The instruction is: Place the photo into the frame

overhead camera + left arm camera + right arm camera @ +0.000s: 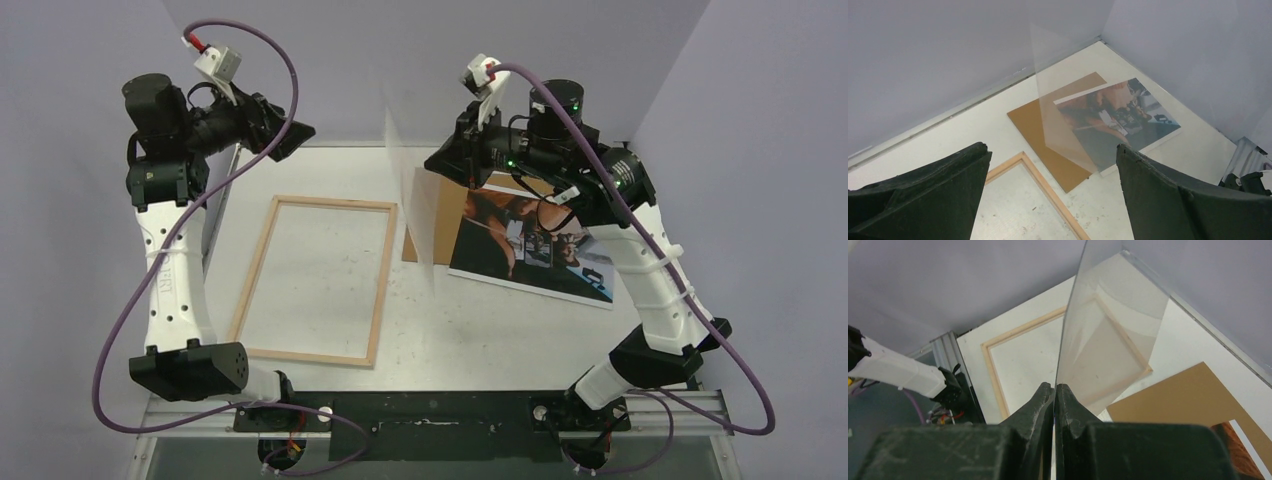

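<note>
The frame (382, 285) lies flat at the table's left centre, pale wood side up; it also shows in the left wrist view (1048, 187) and the right wrist view (990, 367). The photo (540, 250) lies face up at the right, partly over a brown backing board (445, 215). My right gripper (1054, 387) is shut on a clear sheet (1108, 330) and holds it upright in the air between frame and photo (410, 190). My left gripper (1053, 155) is open and empty, raised at the back left (290, 135).
The brown backing board (1048, 130) lies under the photo's left part, near the back wall. Grey walls close in the table at the back and both sides. A metal rail (430, 410) runs along the near edge.
</note>
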`<state>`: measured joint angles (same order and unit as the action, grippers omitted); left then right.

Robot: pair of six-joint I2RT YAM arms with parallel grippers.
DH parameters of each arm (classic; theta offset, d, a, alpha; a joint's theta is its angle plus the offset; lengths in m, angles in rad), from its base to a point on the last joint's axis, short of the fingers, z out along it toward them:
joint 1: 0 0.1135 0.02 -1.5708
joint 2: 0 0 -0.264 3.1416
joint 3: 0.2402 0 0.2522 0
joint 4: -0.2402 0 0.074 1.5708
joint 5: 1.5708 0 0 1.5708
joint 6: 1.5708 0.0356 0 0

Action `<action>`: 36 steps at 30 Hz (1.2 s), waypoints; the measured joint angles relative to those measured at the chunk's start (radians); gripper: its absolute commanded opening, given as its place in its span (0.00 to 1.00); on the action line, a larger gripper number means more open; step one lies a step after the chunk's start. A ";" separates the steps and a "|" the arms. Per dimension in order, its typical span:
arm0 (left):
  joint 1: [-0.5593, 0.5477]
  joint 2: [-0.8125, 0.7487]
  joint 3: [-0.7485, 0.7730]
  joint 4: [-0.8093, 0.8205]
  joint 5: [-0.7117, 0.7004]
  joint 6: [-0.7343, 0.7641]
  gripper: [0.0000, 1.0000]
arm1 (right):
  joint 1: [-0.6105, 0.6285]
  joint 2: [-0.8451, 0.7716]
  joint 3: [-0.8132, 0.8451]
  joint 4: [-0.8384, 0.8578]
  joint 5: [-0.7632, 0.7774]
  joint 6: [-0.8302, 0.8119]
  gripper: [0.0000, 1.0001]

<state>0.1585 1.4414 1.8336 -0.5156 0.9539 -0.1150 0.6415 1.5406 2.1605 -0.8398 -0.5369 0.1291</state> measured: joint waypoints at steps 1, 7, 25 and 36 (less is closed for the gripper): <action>0.000 -0.002 -0.005 -0.011 0.000 0.005 0.97 | 0.023 0.007 0.021 -0.028 0.008 -0.014 0.00; -0.014 -0.040 -0.043 -0.113 -0.021 0.071 0.97 | 0.106 0.035 0.072 -0.161 0.078 -0.081 0.00; 0.034 -0.089 0.075 -0.314 0.071 0.225 0.97 | 0.119 0.012 0.061 -0.220 0.250 -0.270 0.00; 0.020 0.002 0.198 -0.229 0.164 0.280 0.97 | 0.119 -0.071 0.031 -0.202 0.283 -0.366 0.00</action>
<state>0.1783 1.4433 2.0319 -0.7441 1.1175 0.1650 0.7609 1.4693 2.1914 -1.0416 -0.2535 -0.2367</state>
